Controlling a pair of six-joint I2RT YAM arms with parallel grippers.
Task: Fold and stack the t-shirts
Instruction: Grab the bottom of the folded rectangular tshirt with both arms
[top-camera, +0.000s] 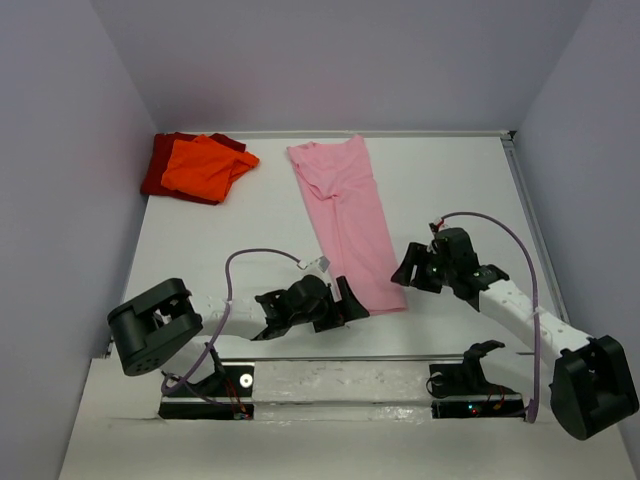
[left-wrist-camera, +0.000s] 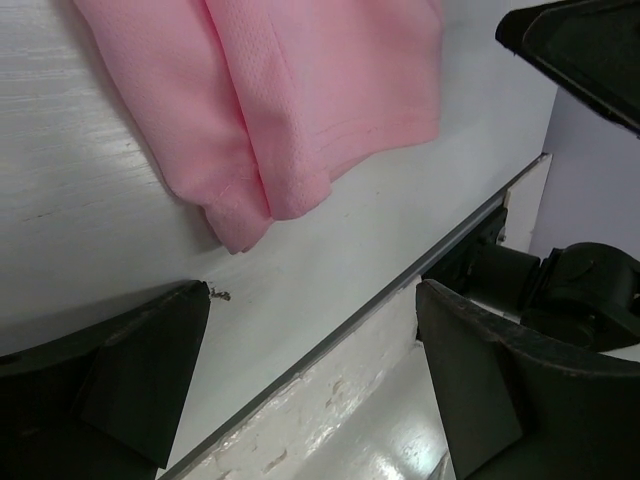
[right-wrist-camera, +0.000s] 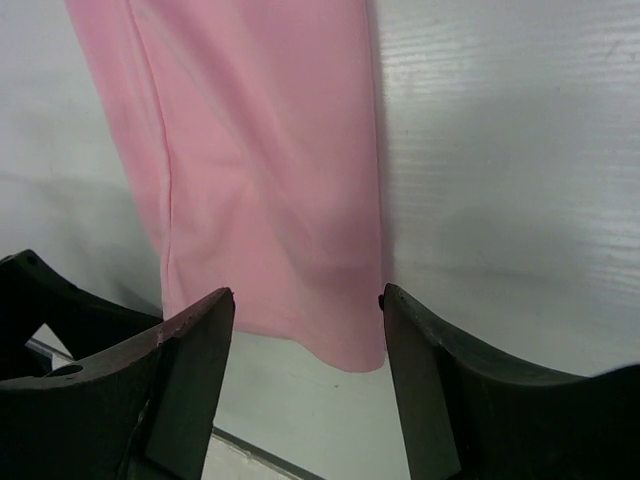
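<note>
Pink t-shirt (top-camera: 345, 215): folded lengthwise into 1 long narrow strip. It lies flat in the middle of the counter (top-camera: 450, 180), running from the far side toward the near side and slanting a little to the right.
Near end of the pink t-shirt: it lies between the 2 pincers, the left one just beside its left corner and the right one just beside its right edge.
Left pincer (top-camera: 352, 303): released, the 2 fingers wide apart with nothing between them.
Left wrist view: the folded corner of the pink t-shirt (left-wrist-camera: 300, 100) lies on the counter beyond the left pincer (left-wrist-camera: 310, 370), apart from both fingers.
Right pincer (top-camera: 403, 266): released, the fingers apart and not grasping any cloth.
Right wrist view: the hem of the pink t-shirt (right-wrist-camera: 270, 150) shows in the gap of the right pincer (right-wrist-camera: 305, 295), with the right edge of the cloth in line with the right finger. I cannot tell if the tips touch the cloth.
Orange t-shirt (top-camera: 205, 165): at the far left corner of the counter, lying on top of the dark red t-shirt (top-camera: 158, 165), well apart from both pincers.
</note>
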